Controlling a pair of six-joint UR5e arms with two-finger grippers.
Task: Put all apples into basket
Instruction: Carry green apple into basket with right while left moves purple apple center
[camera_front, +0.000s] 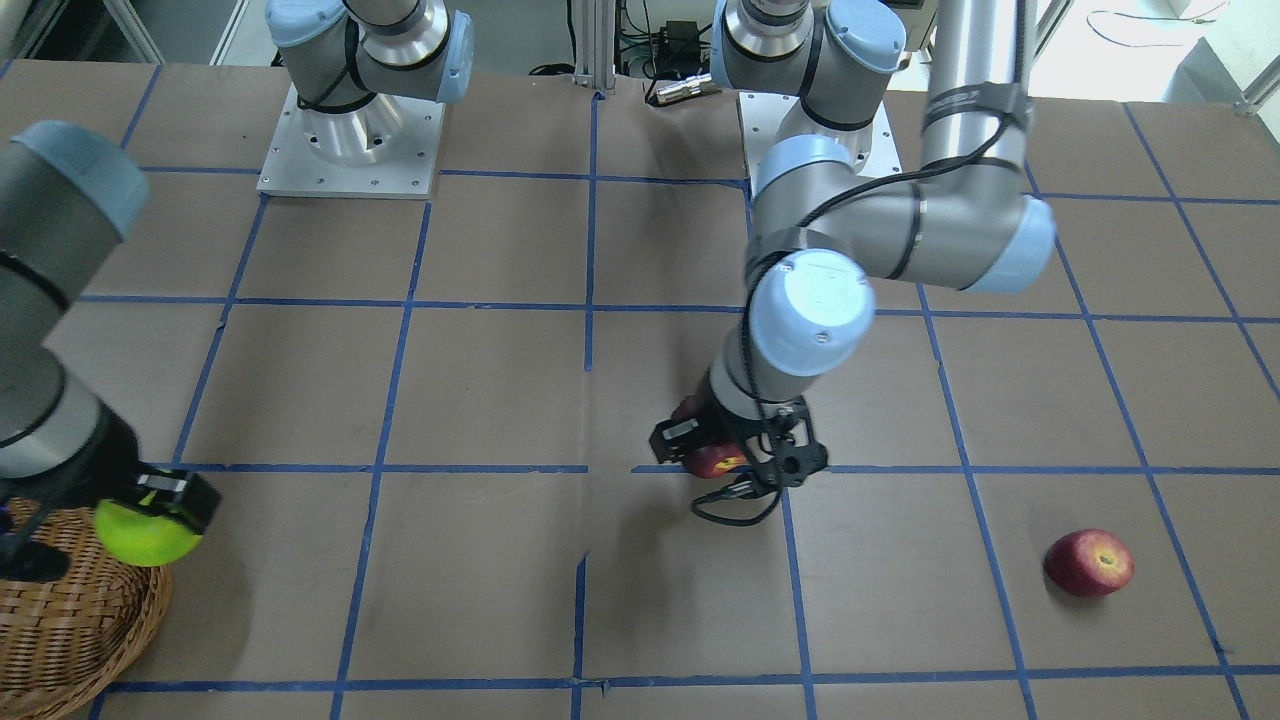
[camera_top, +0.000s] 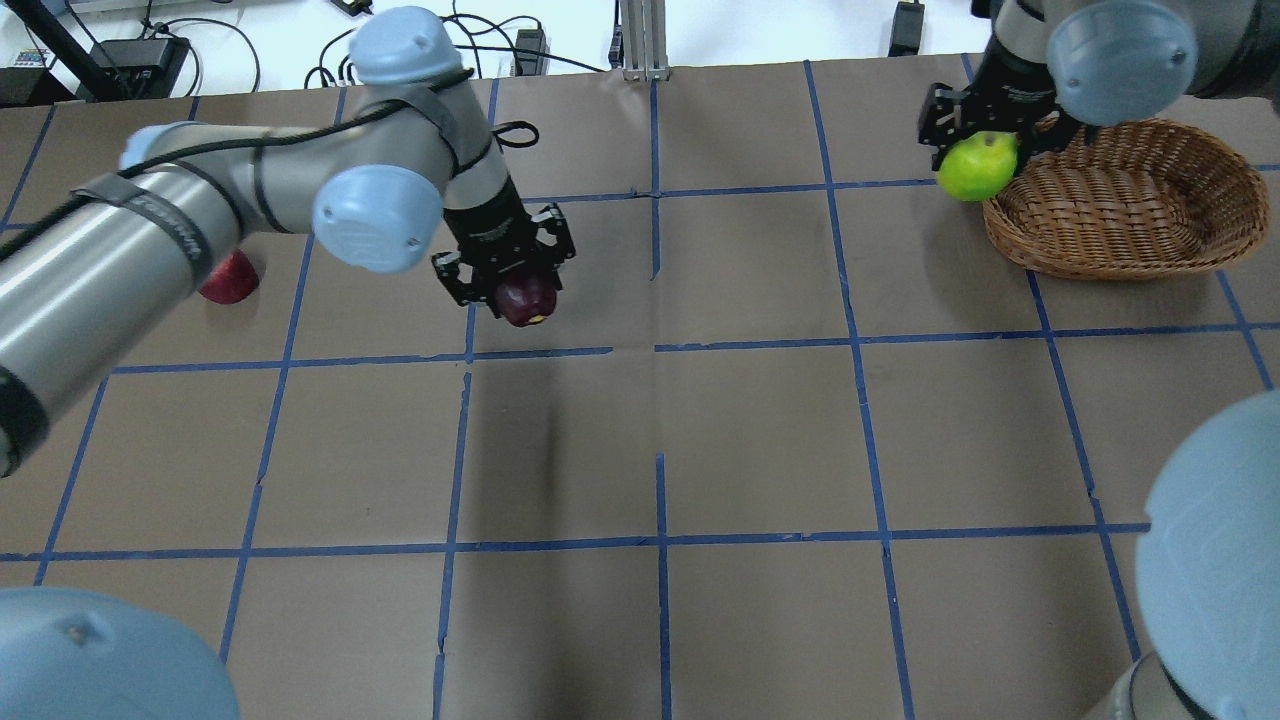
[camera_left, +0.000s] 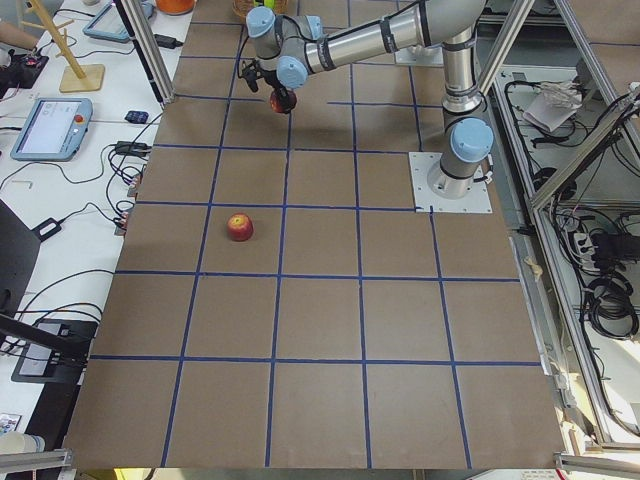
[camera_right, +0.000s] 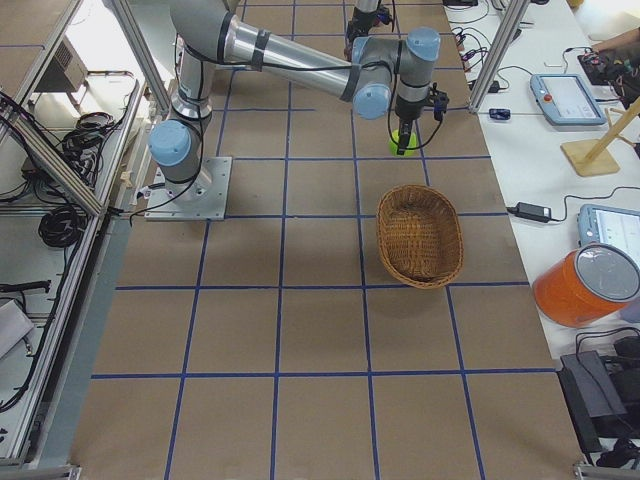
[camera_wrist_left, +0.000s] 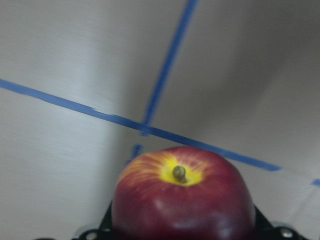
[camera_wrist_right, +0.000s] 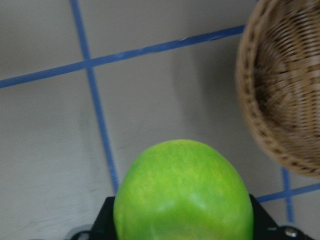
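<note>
Green apple (camera_top: 978, 168) held by the right gripper (camera_top: 984, 145), red apple (camera_top: 526, 298) by the left gripper (camera_top: 512, 280), could be dropped outside the basket (camera_top: 1130, 266) if freed early.

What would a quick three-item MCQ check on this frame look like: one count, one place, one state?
1. Apples inside the basket:
A. none
B. one
C. two

2. The loose apple lies:
A. on the table, on the robot's left side
B. against the wicker rim
C. between the two arm bases

3. The right gripper is:
A. open and empty
B. shut on the green apple
C. shut on the wicker rim

Answers:
1. A: the overhead and right views show only bare wicker inside.
2. A: it sits alone on the paper, apart from both arms.
3. B: the apple hangs clamped in it, just outside the rim.
</note>
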